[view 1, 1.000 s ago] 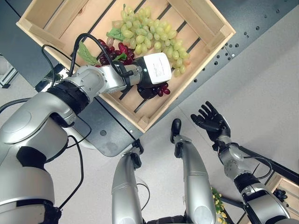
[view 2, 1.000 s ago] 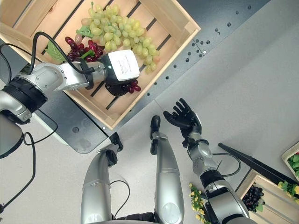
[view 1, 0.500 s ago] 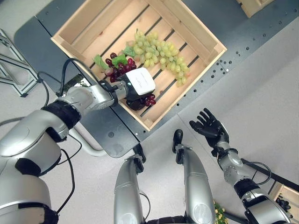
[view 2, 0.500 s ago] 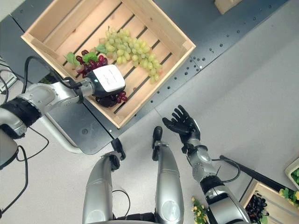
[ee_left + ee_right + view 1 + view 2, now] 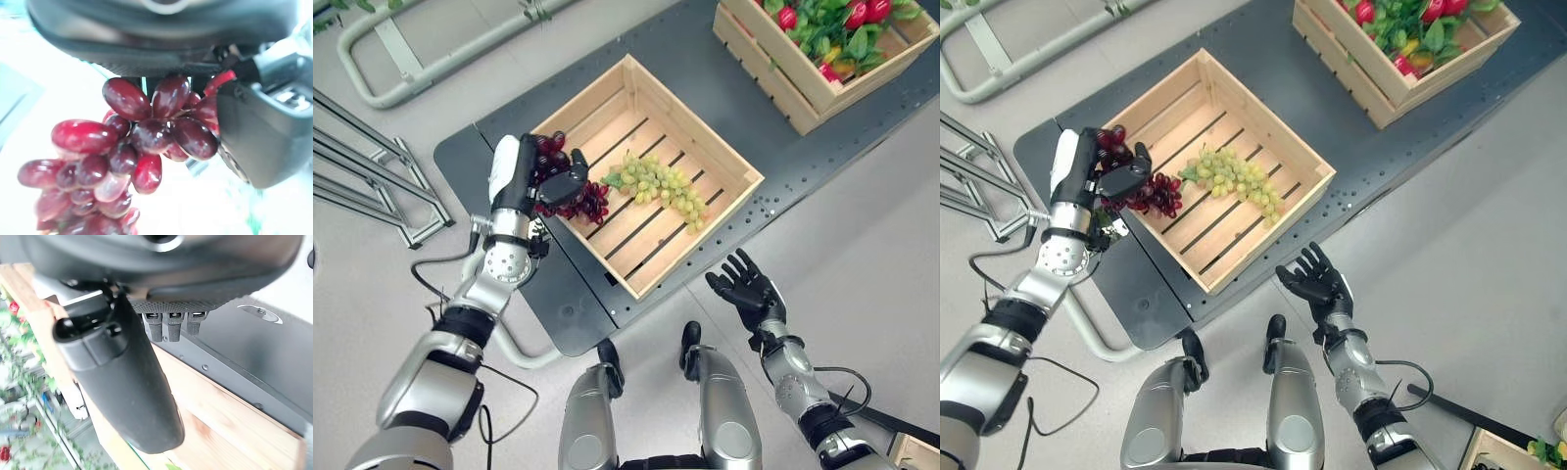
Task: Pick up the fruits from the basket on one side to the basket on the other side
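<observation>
Lifted now out of the light slatted wooden crate (image 5: 729, 171) at centre frame: the bunch of dark red grapes (image 5: 570, 188), earlier low among the slats, hanging at the crate's left rim, partly over the dark grey platform (image 5: 558, 294). Clenched round the top of that bunch: the left hand (image 5: 540, 174), thumb and fingers curled on the upper berries, seen close in the left wrist view with the rest dangling free below (image 5: 105, 171). Held from the side probably so that the loose berries hang clear of the wood. Left behind in the crate: the bunch of pale green grapes (image 5: 661, 186). Spread wide and empty at lower right: the right hand (image 5: 744, 287), seemingly idle. At upper right, a second wooden crate of red fruit and green leaves (image 5: 822, 44). No readable writing anywhere.
</observation>
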